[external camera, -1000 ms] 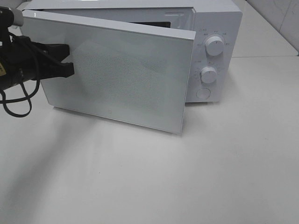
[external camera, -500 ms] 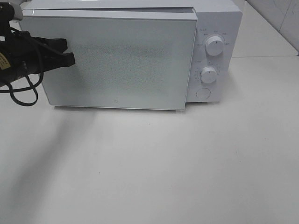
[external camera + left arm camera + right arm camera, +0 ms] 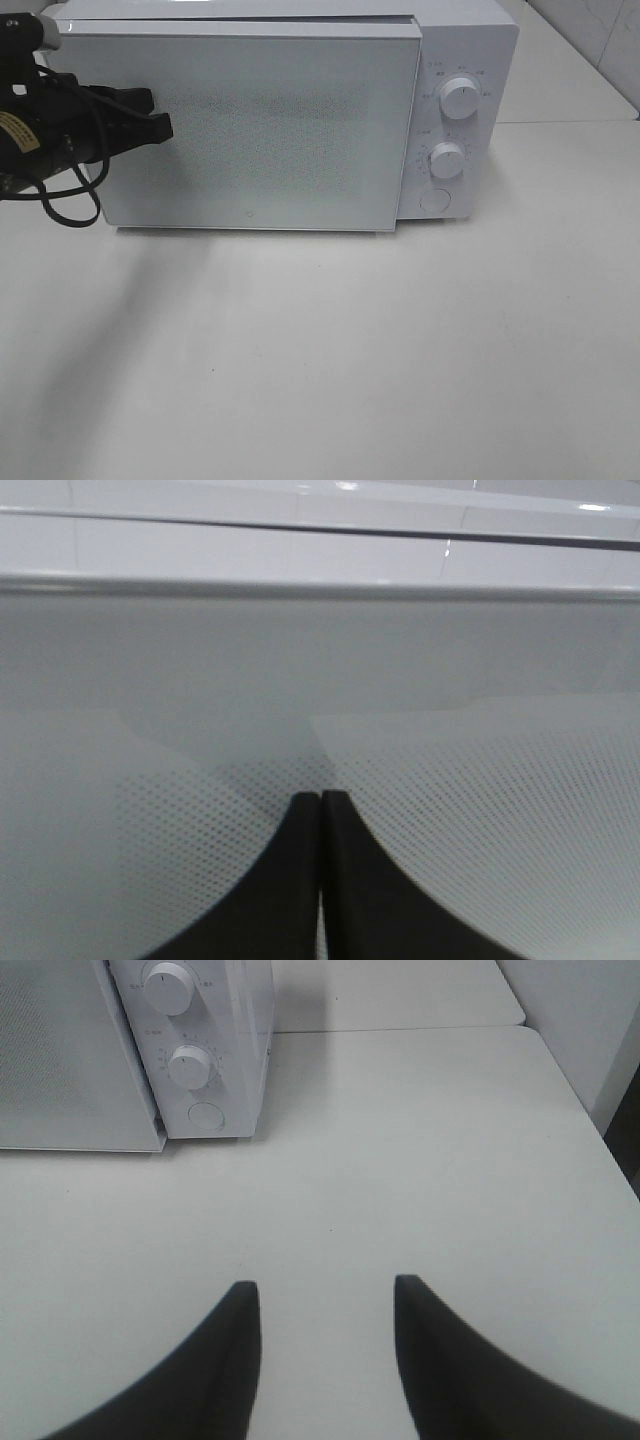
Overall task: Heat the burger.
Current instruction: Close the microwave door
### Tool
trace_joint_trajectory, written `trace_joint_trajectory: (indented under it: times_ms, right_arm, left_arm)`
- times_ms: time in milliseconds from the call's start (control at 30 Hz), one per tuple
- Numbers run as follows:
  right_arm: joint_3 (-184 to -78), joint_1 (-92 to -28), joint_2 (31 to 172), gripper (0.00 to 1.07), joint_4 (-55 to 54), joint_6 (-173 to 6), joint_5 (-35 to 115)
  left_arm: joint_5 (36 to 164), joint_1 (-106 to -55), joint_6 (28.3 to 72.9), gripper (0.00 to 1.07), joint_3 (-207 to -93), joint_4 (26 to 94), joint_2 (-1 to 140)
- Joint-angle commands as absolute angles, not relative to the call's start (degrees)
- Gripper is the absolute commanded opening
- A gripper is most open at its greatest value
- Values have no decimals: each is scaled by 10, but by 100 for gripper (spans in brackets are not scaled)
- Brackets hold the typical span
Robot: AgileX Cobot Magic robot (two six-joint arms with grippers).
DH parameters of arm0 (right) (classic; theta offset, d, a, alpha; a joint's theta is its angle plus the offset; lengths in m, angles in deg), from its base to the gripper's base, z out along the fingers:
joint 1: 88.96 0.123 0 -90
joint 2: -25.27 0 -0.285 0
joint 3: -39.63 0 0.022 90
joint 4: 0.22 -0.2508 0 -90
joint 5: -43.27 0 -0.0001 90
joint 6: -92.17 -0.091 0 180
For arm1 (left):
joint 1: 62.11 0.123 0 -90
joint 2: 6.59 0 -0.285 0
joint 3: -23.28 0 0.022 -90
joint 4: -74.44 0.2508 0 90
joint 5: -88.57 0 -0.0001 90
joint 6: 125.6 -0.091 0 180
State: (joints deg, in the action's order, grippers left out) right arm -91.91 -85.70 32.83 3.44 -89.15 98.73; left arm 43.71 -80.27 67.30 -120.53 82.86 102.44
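You're looking at a plain white tabletop (image 3: 420, 360) that fills most of the high view, matte under soft, even light. A thin seam (image 3: 570, 122) runs across its far right, where a second white tabletop (image 3: 560, 80) butts against it. Behind that, in the top right corner, stands a pale tiled wall (image 3: 605, 45). A broad soft shadow (image 3: 90, 380) lies over the near left of the table — a tiny dark speck (image 3: 211, 371) sits just beside it.
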Motion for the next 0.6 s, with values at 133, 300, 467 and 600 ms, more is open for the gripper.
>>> trace_joint_trajectory:
  times_ms: [133,300,467,600]
  right_arm:
    - [-915,-860,313,45,33,-889,984]
    - [-915,-860,313,45,33,-889,984]
    - [-915,-860,313,45,33,-889,984]
    - [-915,-860,313,45,33,-889,984]
  left_arm:
    - [428,-815,668,0,-1236,787,1040]
    - [430,-839,628,0,-1265,744,1058]
    - [434,-853,628,0,-1297,727,1078]
    - [451,-863,628,0,-1328,726,1097]
